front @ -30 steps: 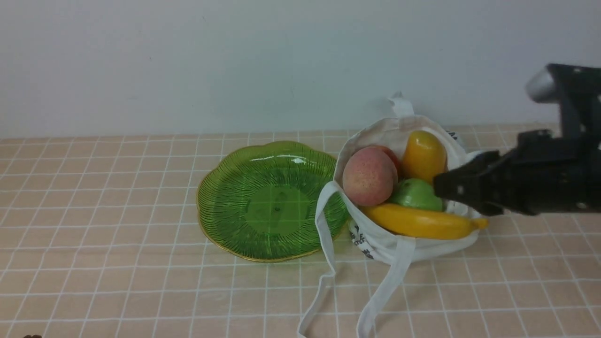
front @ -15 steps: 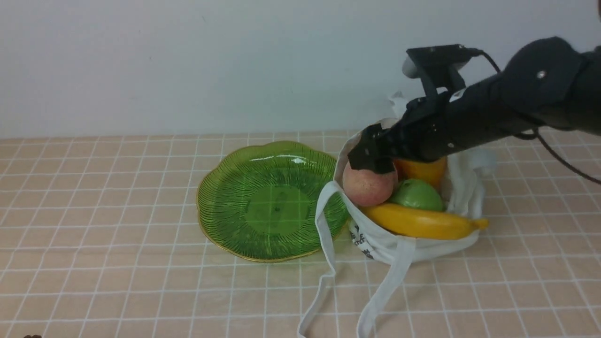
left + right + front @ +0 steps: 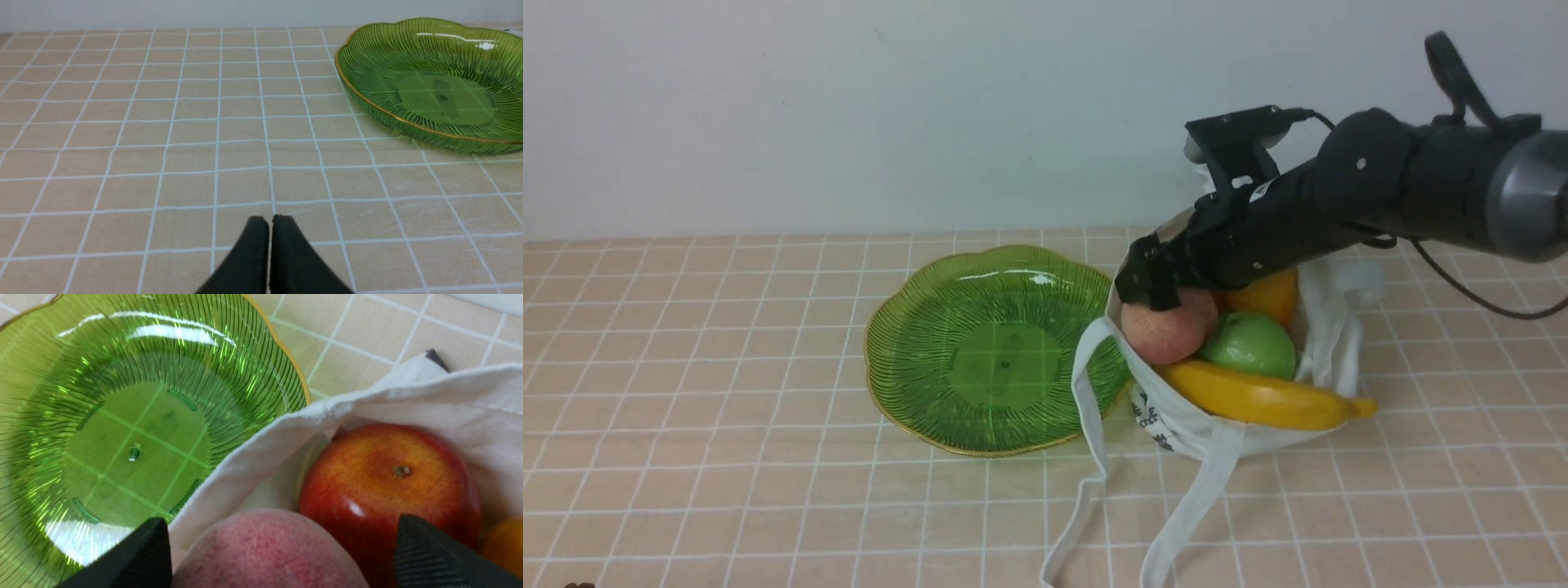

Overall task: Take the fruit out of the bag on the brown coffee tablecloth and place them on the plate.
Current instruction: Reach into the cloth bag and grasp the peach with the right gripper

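While my right gripper [image 3: 282,555] hangs spread wide with a finger on either side of the peach [image 3: 1164,331], nothing is gripped yet. Peach, red apple [image 3: 388,486], green apple [image 3: 1250,345], mango [image 3: 1262,298] and banana [image 3: 1258,398] all lie in the bag [image 3: 1176,420] — none out. Just beside it the plate [image 3: 931,310] sits bare on the cloth [image 3: 727,367]. My left gripper [image 3: 267,222], pinched shut on nothing, waits well apart — so all five fruit are left to move.
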{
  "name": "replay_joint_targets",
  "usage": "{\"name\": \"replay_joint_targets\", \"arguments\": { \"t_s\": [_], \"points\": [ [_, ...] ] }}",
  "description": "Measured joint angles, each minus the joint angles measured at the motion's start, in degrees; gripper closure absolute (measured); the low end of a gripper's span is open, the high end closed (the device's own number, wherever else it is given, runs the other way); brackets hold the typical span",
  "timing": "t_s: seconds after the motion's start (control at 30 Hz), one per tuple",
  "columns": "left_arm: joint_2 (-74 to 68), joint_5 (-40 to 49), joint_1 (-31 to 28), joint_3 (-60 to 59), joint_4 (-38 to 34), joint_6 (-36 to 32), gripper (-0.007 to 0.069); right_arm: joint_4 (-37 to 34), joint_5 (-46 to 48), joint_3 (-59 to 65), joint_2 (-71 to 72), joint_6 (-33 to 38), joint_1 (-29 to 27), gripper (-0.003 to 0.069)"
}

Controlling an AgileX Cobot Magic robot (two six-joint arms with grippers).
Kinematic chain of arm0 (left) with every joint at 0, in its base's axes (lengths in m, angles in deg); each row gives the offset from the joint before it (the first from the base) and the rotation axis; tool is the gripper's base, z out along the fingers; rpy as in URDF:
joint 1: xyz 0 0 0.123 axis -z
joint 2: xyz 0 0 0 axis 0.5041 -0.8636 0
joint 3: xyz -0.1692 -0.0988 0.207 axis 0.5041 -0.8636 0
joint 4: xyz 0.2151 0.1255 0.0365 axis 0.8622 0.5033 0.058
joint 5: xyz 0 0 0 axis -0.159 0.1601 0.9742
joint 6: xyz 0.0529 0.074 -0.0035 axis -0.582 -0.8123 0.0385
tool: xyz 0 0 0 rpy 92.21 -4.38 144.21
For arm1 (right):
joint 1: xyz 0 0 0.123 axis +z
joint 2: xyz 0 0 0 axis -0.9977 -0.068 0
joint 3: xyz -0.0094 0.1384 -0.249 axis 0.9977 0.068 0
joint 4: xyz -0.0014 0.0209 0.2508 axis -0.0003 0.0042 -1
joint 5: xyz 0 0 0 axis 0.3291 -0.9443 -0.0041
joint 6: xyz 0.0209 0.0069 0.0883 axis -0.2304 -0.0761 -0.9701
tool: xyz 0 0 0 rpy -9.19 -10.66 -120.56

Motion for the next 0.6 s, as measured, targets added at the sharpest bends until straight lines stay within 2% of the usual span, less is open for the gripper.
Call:
{"name": "replay_joint_targets", "arguments": {
  "t_s": [0.1,0.13,0.2,0.6],
  "points": [
    [0.0,0.0,0.0,0.0,0.0,0.0,0.0632,0.0,0.2,0.0,0.0,0.0,0.0,0.0072],
    [0.0,0.0,0.0,0.0,0.0,0.0,0.0632,0.0,0.3,0.0,0.0,0.0,0.0,0.008],
    [0.0,0.0,0.0,0.0,0.0,0.0,0.0632,0.0,0.6,-0.1,0.0,0.0,0.0,0.0171],
    [0.0,0.0,0.0,0.0,0.0,0.0,0.0632,2.3,2.8,-0.6,7.0,1.0,0.0,0.0174]
  ]
}}
